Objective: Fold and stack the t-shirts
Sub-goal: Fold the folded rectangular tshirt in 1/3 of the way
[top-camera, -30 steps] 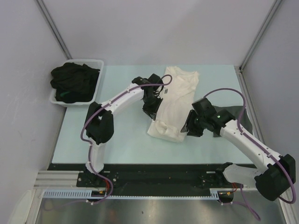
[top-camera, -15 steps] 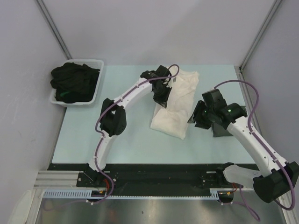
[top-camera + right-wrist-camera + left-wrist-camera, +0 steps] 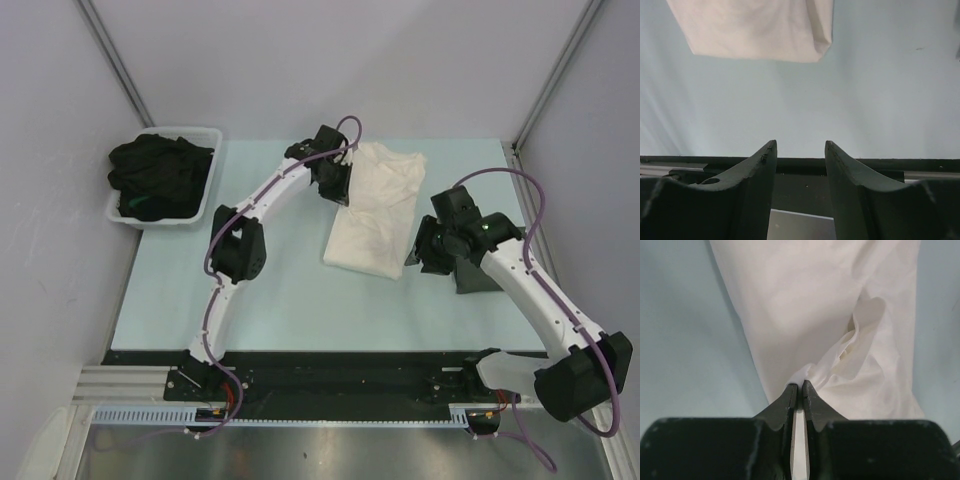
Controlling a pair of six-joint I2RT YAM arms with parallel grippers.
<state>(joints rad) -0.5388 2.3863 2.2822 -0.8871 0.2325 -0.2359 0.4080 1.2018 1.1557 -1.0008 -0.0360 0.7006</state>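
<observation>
A cream-white t-shirt (image 3: 375,210) lies folded lengthwise in the middle of the table, print hidden. My left gripper (image 3: 336,186) is at its far left edge. In the left wrist view this gripper (image 3: 800,386) is shut on a pinched fold of the cream t-shirt (image 3: 840,315), which bunches just ahead of the jaws. My right gripper (image 3: 414,256) hovers just off the shirt's near right corner. In the right wrist view it (image 3: 800,145) stands open and empty, with the shirt's corner (image 3: 755,25) lying ahead of it on the table. Black t-shirts (image 3: 158,175) are heaped in the tub.
The white plastic tub (image 3: 205,133) sits at the table's far left corner. A dark grey cloth (image 3: 472,280) lies under my right arm near the right side. Grey walls and metal posts enclose the table. The black base rail (image 3: 330,375) runs along the near edge.
My left gripper moved toward the far side, drawing the shirt's left edge with it. My right gripper drew back from the shirt's near right corner and opened wider. The shirt lies flatter.
</observation>
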